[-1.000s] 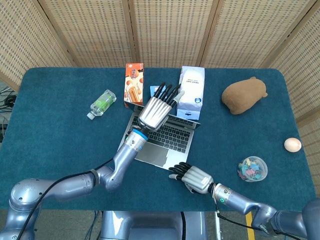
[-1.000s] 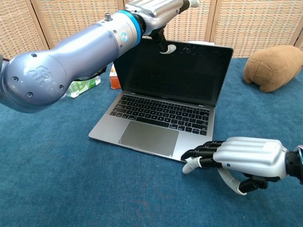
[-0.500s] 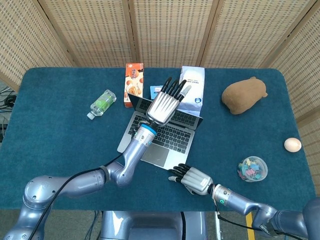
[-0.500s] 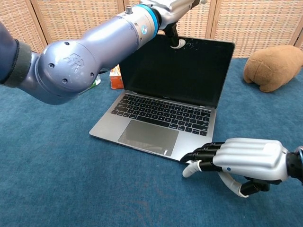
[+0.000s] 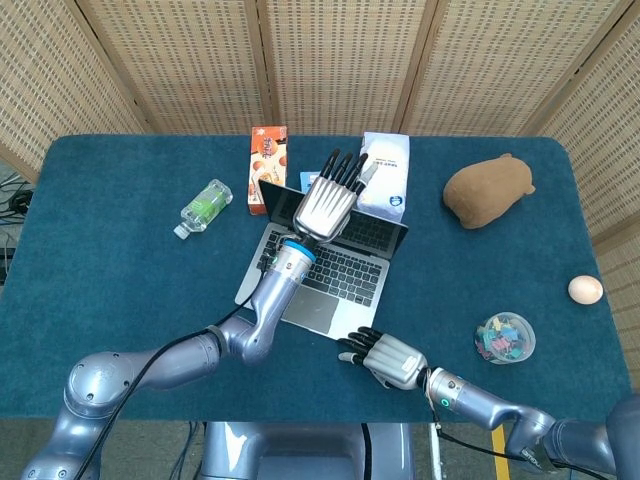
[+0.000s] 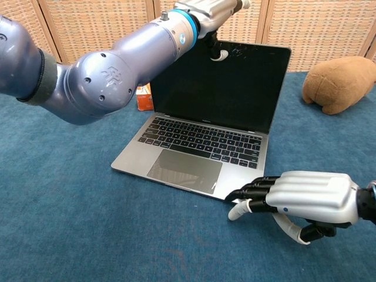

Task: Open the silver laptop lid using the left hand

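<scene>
Silver laptop [image 6: 202, 132] sits mid-table, lid upright. Left hand [image 5: 328, 206] rests at the lid's top edge, fingers extended close together. Right hand [image 6: 305, 197] lies with fingertips touching the laptop's front corner, holding nothing.

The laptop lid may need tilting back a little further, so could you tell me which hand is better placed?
Left. The left hand is already at the lid's top edge, while the right hand rests by the laptop's front corner.
</scene>
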